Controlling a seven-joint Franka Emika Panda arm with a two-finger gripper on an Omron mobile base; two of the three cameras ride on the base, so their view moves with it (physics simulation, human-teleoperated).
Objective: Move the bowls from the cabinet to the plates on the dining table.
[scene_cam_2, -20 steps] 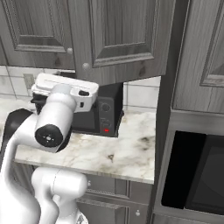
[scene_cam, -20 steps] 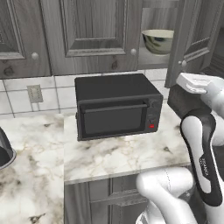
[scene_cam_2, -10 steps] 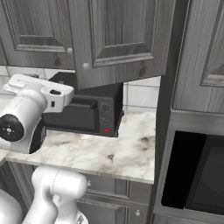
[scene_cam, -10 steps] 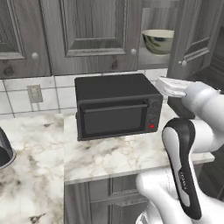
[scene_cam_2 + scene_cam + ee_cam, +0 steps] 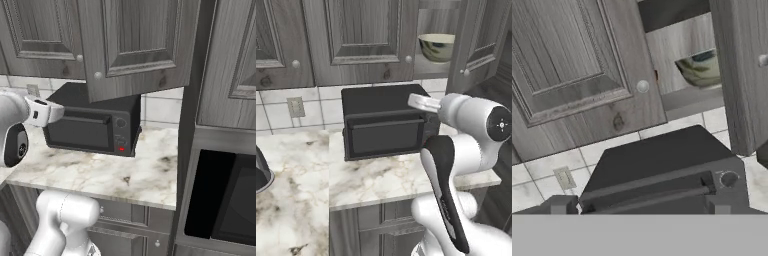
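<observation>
A pale cream-green bowl sits on the grey shelf of the cabinet, whose right door stands swung open. In the hand view the bowl lies at the upper right, between a closed door and the open door. My gripper is open, its two fingertips wide apart with nothing between them. It hangs well below and left of the bowl, in front of the black microwave. My white hand points left across the microwave's top. The plates and the dining table are out of view.
The microwave stands on a marble counter under the cabinet. The open door juts out over the counter. A black built-in oven sits to the right. A dark object shows at the left edge.
The hand has swung leftward and slightly down, from beside the microwave's right end to in front of it. The bowl and the cabinet door have not moved.
</observation>
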